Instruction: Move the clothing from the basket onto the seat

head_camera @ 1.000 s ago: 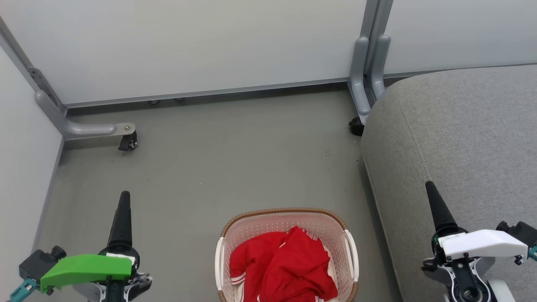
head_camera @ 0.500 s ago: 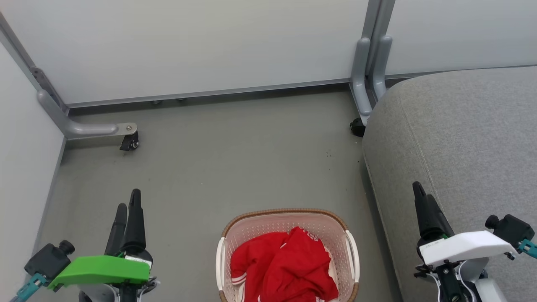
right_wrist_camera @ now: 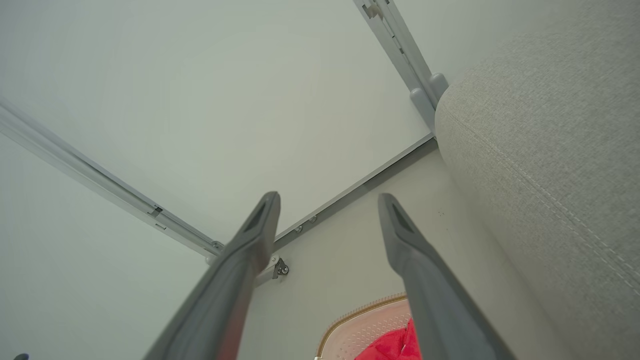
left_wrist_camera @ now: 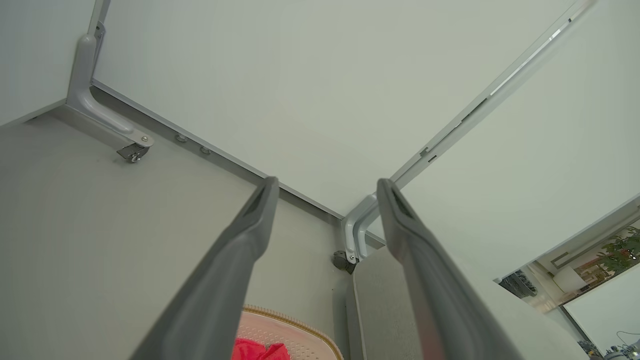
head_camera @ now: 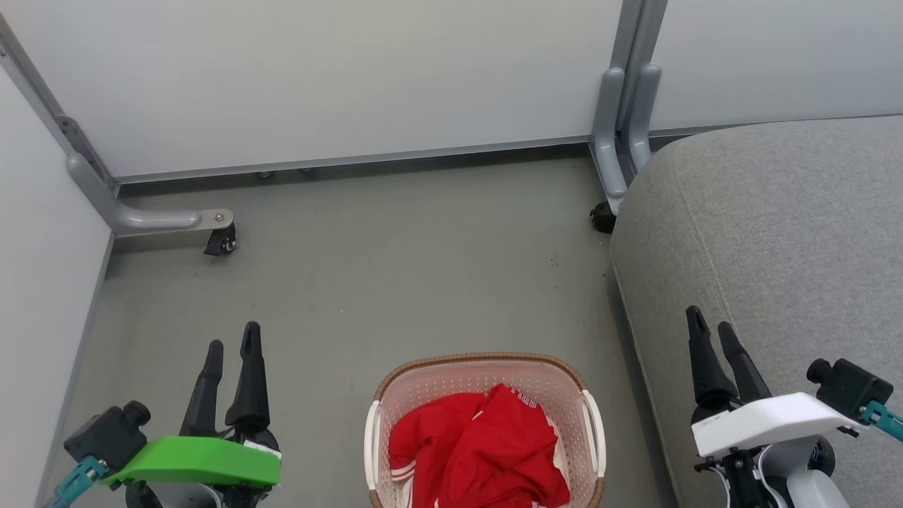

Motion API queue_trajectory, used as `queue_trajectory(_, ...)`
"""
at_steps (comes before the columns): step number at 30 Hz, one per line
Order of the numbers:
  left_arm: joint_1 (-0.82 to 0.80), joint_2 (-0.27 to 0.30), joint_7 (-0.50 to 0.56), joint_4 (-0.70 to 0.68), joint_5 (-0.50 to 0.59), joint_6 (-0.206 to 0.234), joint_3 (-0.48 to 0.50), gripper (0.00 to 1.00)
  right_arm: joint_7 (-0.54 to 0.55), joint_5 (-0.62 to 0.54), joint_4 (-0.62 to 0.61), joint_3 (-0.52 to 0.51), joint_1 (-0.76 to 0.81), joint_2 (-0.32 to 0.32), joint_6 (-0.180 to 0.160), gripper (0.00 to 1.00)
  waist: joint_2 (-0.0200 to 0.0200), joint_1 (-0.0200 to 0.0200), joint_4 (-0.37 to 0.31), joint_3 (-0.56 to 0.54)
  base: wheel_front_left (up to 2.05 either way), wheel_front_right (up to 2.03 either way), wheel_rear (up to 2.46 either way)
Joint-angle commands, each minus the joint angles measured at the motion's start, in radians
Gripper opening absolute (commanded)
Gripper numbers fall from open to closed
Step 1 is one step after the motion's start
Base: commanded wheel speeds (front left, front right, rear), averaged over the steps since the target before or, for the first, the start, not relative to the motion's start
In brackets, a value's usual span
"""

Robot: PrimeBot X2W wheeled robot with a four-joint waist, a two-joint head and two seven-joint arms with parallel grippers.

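Observation:
The cream basket [head_camera: 480,365] with a brown rim stands on the floor at the bottom centre of the head view. Crumpled red clothing [head_camera: 480,451] with white stripes fills it. A light grey seat [head_camera: 783,233] rises to its right. My left gripper [head_camera: 233,339] is open at the lower left, well left of the basket. My right gripper [head_camera: 711,328] is open at the lower right, over the seat's front edge. The left wrist view catches the basket's rim [left_wrist_camera: 295,325] and a bit of red clothing [left_wrist_camera: 257,350] between open fingers. In the right wrist view the basket [right_wrist_camera: 365,325], the clothing [right_wrist_camera: 395,345] and the seat [right_wrist_camera: 550,140] appear.
Pale partition panels [head_camera: 338,77] close off the back and left. Their grey feet carry castors [head_camera: 220,243] on the floor, one [head_camera: 602,217] beside the seat's far corner. Open grey floor [head_camera: 395,275] lies beyond the basket.
Both grippers have rolled at the wrist, so each now shows two separate fingers instead of one. Left has shifted right, right has shifted left. The head view has drifted slightly.

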Motion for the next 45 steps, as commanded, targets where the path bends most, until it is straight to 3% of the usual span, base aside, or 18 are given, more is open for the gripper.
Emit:
queue_trajectory(1,0.001,0.006,-0.011,-0.016,0.038,-0.003,-0.005,1.00,-0.011,-0.033,-0.017,0.006,-0.003,-0.006,0.000,1.00,0.0000,0.0000,0.000,0.000,0.00,0.00,0.00)
queue_trajectory(21,0.021,0.008,-0.066,-0.042,0.279,-0.004,-0.055,1.00,-0.067,-0.255,-0.042,0.042,0.018,-0.008,0.000,1.00,0.0000,0.0000,-0.001,-0.002,0.00,0.00,0.00)
queue_trajectory(45,0.040,0.010,-0.120,-0.050,0.485,-0.005,-0.090,1.00,-0.121,-0.454,-0.059,0.053,0.038,-0.009,0.000,1.00,0.0000,0.0000,0.000,-0.009,0.00,0.00,0.00)
